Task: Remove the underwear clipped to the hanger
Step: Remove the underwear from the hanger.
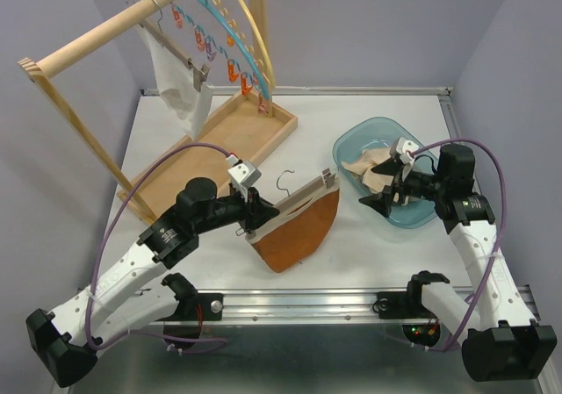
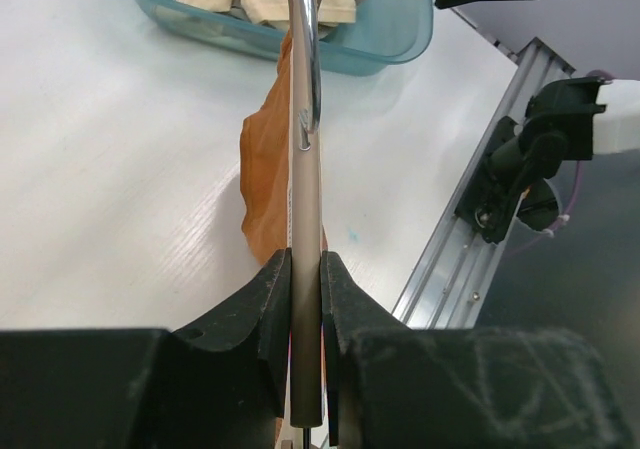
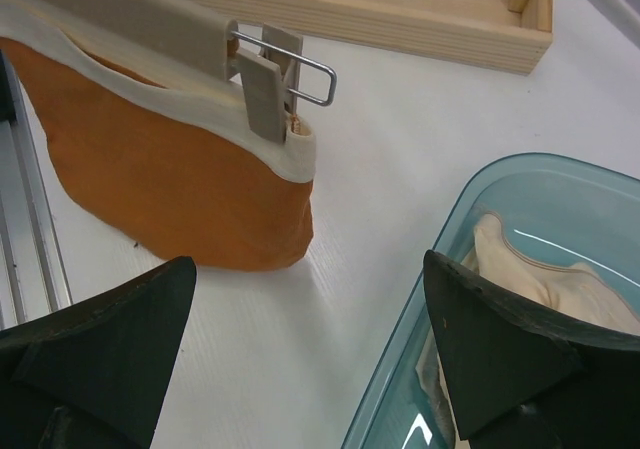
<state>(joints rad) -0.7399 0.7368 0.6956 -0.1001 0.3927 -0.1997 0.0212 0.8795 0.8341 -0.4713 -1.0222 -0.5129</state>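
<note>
A rust-orange pair of underwear [image 1: 299, 225] with a pale waistband hangs clipped to a grey hanger bar [image 1: 294, 199] over the table. My left gripper [image 1: 253, 211] is shut on the hanger bar [image 2: 305, 269] at its left end. The orange cloth [image 2: 265, 179] hangs below the bar. In the right wrist view the hanger's right clip [image 3: 265, 94] pinches the waistband of the orange pair [image 3: 170, 189]. My right gripper [image 1: 379, 199] is open and empty, at the near left rim of the basin [image 1: 413, 216], to the right of the orange pair. A white pair [image 1: 180, 82] hangs clipped on the rack.
A teal plastic basin [image 3: 470, 299] holds beige and cream underwear [image 1: 369, 166]. A wooden rack with a tray base [image 1: 237, 135] stands at the back left, with coloured clips [image 1: 230, 65] along its hoops. A metal rail [image 1: 307, 302] runs along the near table edge.
</note>
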